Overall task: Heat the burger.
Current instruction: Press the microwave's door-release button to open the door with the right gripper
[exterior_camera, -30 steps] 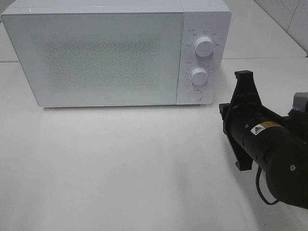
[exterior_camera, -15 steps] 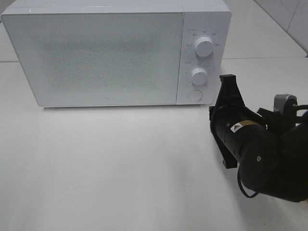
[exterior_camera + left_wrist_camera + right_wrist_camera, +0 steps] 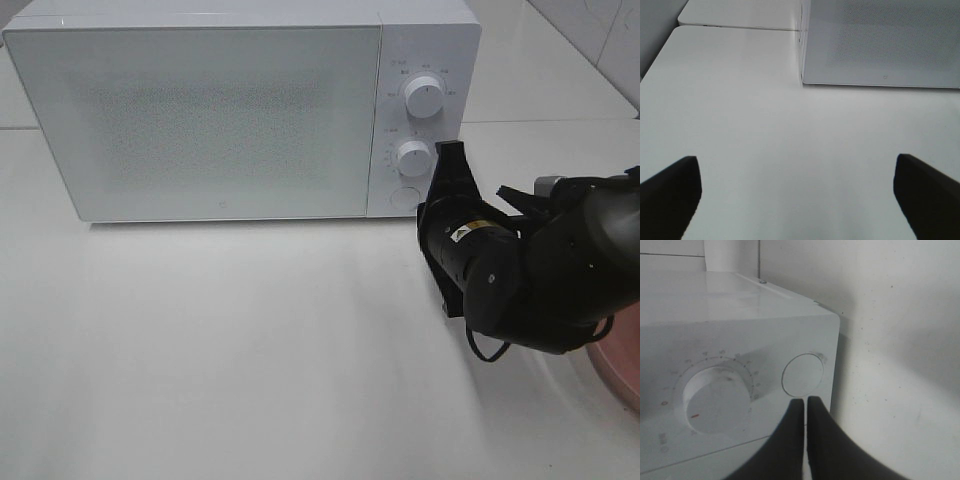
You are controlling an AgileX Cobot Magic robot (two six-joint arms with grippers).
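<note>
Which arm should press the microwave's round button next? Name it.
Right. The right gripper, shut, points straight at the round button on the microwave; the left gripper hangs open near its far side.

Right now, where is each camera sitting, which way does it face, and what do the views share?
Exterior high: above, looking down on the microwave and table; right arm and shut right gripper show.
Left wrist: low over the table, facing the microwave; open left gripper shows.
Right wrist: close up, facing the round button; shut right gripper shows.
Shared: exterior high and right wrist both show that button.
</note>
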